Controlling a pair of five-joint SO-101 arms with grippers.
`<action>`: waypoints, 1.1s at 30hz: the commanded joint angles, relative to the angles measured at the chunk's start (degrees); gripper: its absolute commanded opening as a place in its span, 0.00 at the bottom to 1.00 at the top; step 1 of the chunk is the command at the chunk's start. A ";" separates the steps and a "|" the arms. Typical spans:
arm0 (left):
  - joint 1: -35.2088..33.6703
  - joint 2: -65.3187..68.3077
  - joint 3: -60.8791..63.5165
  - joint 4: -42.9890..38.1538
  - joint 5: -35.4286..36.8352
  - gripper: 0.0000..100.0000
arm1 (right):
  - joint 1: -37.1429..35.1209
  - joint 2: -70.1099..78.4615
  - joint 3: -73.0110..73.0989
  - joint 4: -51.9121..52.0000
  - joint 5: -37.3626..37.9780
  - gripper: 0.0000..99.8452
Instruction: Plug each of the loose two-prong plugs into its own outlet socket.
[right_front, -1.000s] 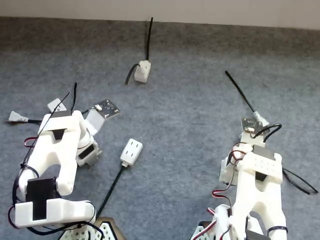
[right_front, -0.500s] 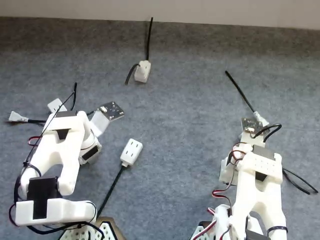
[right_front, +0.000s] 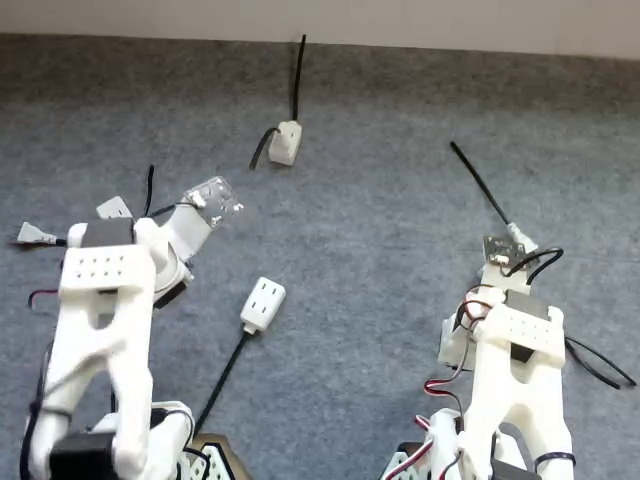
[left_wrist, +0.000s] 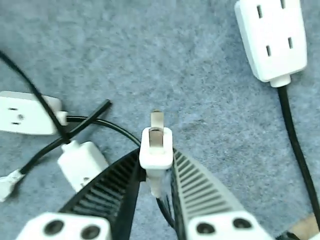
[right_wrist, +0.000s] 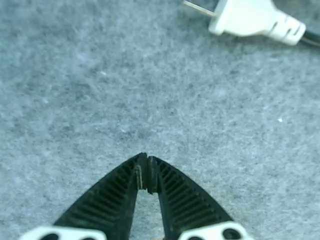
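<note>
Two claws and their surroundings, as we log them.

1. The left gripper has its ribbed fingers clamped on either side of a white two-prong plug. The prongs point away from the wrist, and the plug's black cord runs back between the jaws. In the high view we place this gripper at the left of the grey carpet.

2. The right gripper has its tips pressed together with nothing between them, over bare carpet at the right. A second white plug lies flat just beyond it, its prongs touching nothing.

3. The near outlet socket sits mid-table, nearer than the left gripper and to its right. Its black cable trails to the near edge. We note open carpet on every side of its slotted face.

4. The far outlet socket lies close to the carpet's far edge, with its cord running up to that edge.

5. The left margin is crowded. A small plug lies at the left edge of the high view, among black leads beside the left arm.

6. One broad bare stretch of carpet separates the two arms.
</note>
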 joint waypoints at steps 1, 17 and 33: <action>1.10 -12.00 1.63 -0.09 0.62 0.01 | 0.13 -0.31 -0.22 -0.66 -0.44 0.01; 9.54 -51.12 39.34 -47.82 43.43 0.01 | -7.52 -0.31 1.89 -2.33 -0.44 0.01; 21.58 -53.58 50.07 -80.44 64.18 0.01 | -7.60 -1.01 -8.92 -6.64 -0.18 0.01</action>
